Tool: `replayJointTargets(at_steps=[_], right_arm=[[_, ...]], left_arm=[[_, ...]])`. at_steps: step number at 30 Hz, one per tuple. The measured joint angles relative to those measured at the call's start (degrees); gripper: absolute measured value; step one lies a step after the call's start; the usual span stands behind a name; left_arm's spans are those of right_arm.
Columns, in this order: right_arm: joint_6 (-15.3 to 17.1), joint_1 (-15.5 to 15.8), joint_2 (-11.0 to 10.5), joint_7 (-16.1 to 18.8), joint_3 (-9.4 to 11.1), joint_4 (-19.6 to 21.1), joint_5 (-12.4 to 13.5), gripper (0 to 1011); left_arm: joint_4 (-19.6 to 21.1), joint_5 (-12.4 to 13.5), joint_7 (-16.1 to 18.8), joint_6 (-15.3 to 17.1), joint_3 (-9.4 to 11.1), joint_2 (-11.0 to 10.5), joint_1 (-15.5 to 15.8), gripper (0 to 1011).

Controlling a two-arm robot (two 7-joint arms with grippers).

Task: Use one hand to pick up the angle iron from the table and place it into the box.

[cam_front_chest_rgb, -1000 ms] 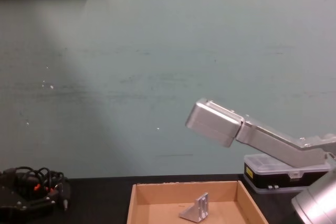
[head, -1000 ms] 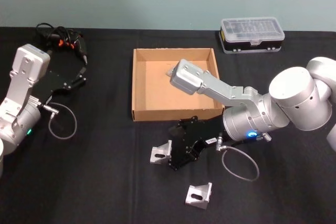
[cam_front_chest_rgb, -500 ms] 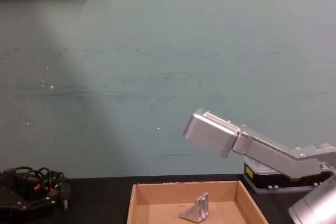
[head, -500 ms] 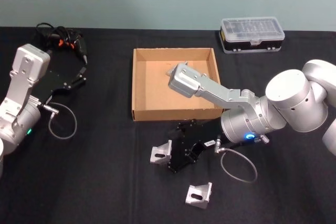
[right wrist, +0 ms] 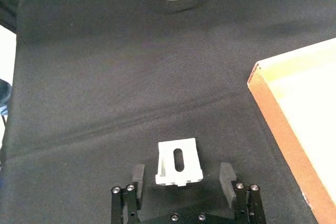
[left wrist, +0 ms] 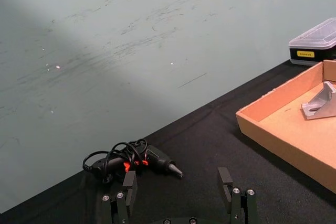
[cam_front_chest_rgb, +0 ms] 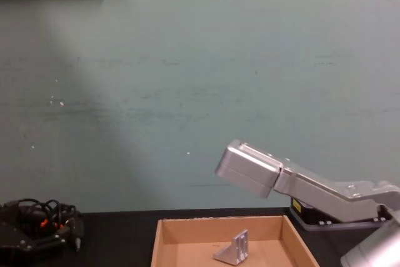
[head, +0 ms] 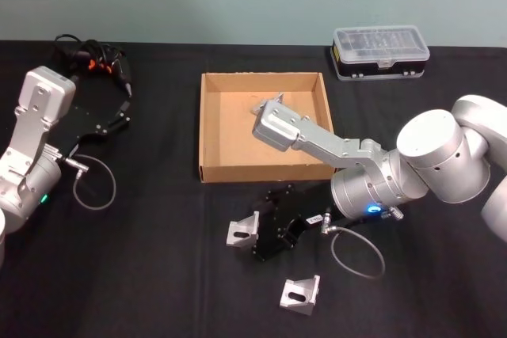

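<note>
- My right gripper [right wrist: 182, 174] is down low over the worktop [head: 158, 275], just in front of the box [head: 238, 172], with its jaws apart.
- The angle iron [right wrist: 179, 162] sits on the worktop between the two fingers [right wrist: 227, 174]. There's a gap on each side, so nothing is clamped.
- A second angle iron [head: 299, 294] lies nearer me, apart from that gripper.
- A third angle iron [cam_front_chest_rgb: 234, 246] stands inside the box.
- My left gripper [left wrist: 177, 174] is parked at the far left with its jaws apart, near a corded tool [left wrist: 152, 158].
</note>
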State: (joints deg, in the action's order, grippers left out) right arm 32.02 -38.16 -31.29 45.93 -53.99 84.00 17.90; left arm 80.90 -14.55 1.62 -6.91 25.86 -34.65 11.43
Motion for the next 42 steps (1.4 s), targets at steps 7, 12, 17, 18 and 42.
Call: replayJointTargets(at_steps=[7,12,17,18,42], right_arm=[[-0.06,0.49,0.52,-0.58,0.42,-0.4,-0.12,696],[-0.13,0.66,0.61,-0.64,0.65,-0.49,-0.13,536],[-0.13,0.76,0.69,-0.69,0.83,-0.58,-0.13,458],[-0.13,0.76,0.74,-0.68,0.88,-0.68,-0.13,458],[-1.63,0.01,-0.31,-7.28,8.9,2.86,2.75,458]], left_arm=[[0.0,0.0,0.0,0.0,0.0,0.0,0.0,1000],[0.0,0.0,0.0,0.0,0.0,0.0,0.0,1000],[0.0,0.0,0.0,0.0,0.0,0.0,0.0,1000],[0.0,0.0,0.0,0.0,0.0,0.0,0.0,1000],[0.0,0.0,0.0,0.0,0.0,0.0,0.0,1000]])
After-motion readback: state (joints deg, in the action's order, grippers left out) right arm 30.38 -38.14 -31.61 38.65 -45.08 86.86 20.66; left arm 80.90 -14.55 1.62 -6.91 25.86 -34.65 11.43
